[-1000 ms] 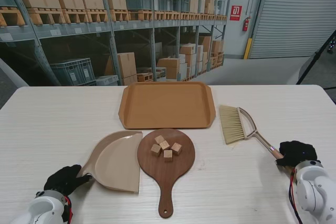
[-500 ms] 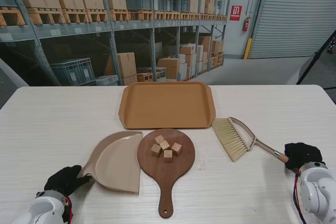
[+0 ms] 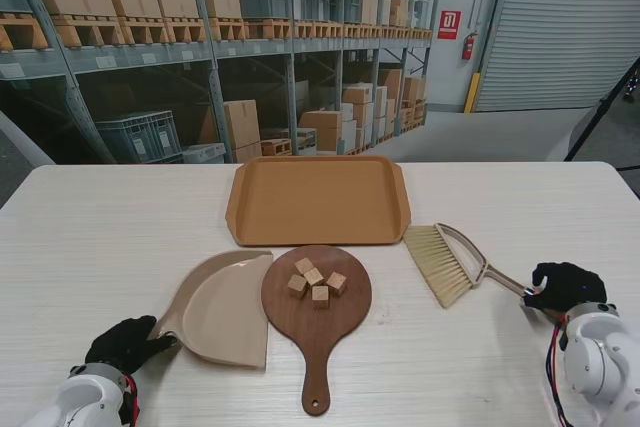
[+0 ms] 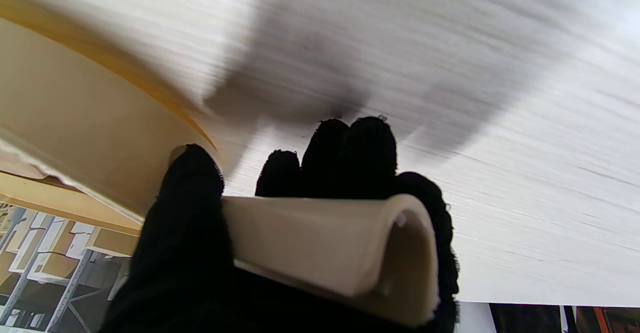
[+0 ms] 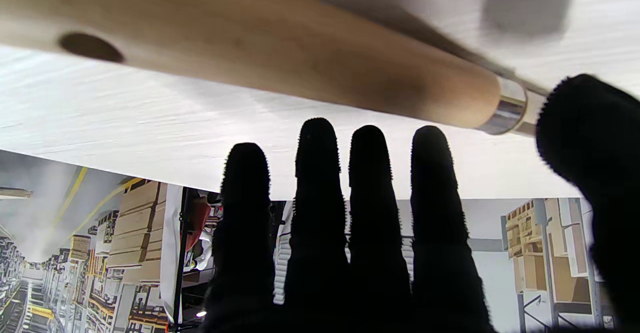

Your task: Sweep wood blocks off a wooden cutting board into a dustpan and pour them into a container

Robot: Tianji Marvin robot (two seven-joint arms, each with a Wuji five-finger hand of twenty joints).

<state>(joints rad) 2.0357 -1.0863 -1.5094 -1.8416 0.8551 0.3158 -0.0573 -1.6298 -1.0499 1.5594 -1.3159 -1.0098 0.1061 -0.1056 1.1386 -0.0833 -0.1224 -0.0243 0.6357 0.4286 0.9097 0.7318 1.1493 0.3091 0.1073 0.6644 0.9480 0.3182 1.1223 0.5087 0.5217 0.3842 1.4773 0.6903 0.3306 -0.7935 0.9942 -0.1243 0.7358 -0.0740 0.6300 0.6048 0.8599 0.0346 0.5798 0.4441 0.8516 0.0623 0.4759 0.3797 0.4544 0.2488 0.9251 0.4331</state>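
Overhead, stand view: five small blocks [image 3: 316,282] lie clustered on the round dark board [image 3: 316,309], whose handle points toward me. A beige dustpan [image 3: 222,309] lies just left of the board, its straight lip against the board's edge. The left hand [image 3: 122,345] is wrapped on the pan's handle. A brush [image 3: 446,261] lies right of the board, well apart from the blocks, bristles toward the board; the tray [image 3: 318,199] sits farther from me and presumably serves as the container. The right hand [image 3: 563,286] rests at the end of the brush handle; whether it grips cannot be told from this view. A red wall sign in the background carries white characters resembling "01"; no brand is legible on the tools.

Left wrist view: gloved fingers [image 4: 350,153] and thumb clamp the pan's hollow, curled plastic handle [image 4: 330,245]. Judged by appearance, the pan is light, stiff and smooth, so it may slide when pushed; a hold close to the pan body would steady it.

Right wrist view: four fingers [image 5: 367,198] extend straight and spread, the thumb apart, none closed round the wooden handle [image 5: 280,58] with its metal ferrule. The hand is open. The handle looks rigid and smooth; mid-handle seems the best hold. The bristles look soft, the blocks light and likely to roll or scatter.
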